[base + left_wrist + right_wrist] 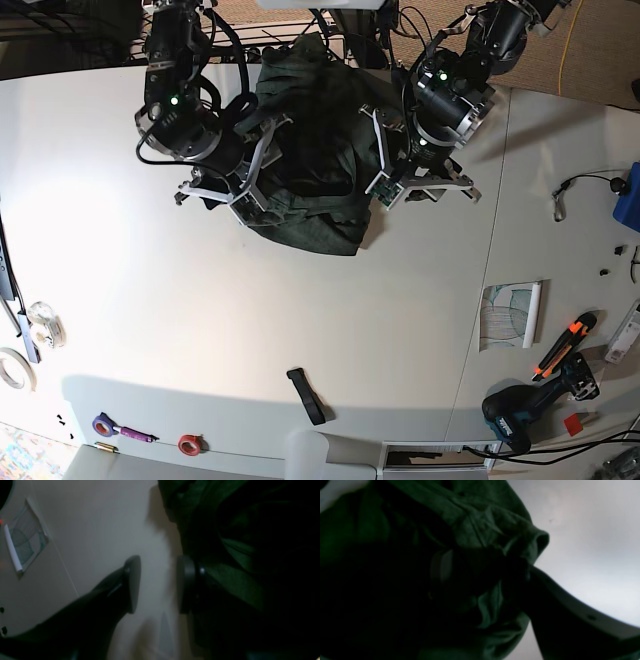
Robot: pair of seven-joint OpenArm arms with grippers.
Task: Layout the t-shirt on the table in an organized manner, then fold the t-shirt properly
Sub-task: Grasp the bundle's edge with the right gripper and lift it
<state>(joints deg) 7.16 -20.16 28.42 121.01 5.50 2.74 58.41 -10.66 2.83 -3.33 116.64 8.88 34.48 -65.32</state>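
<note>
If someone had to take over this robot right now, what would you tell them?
Left gripper: open, beside the t-shirt, holding nothing.
Right gripper: part open, above the bunched cloth.
T-shirt: a crumpled heap on the table, between the two arms.
Done: nothing laid out yet.
Left: spread the t-shirt flat, then fold it.

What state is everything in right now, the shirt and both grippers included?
t-shirt: crumpled in a heap, not laid out, not folded.
left gripper: open, bare table between its fingers, shirt beside it.
right gripper: part open, above the cloth.
drill: lying on its side.
paper sheet: flat, one edge curled.
</note>
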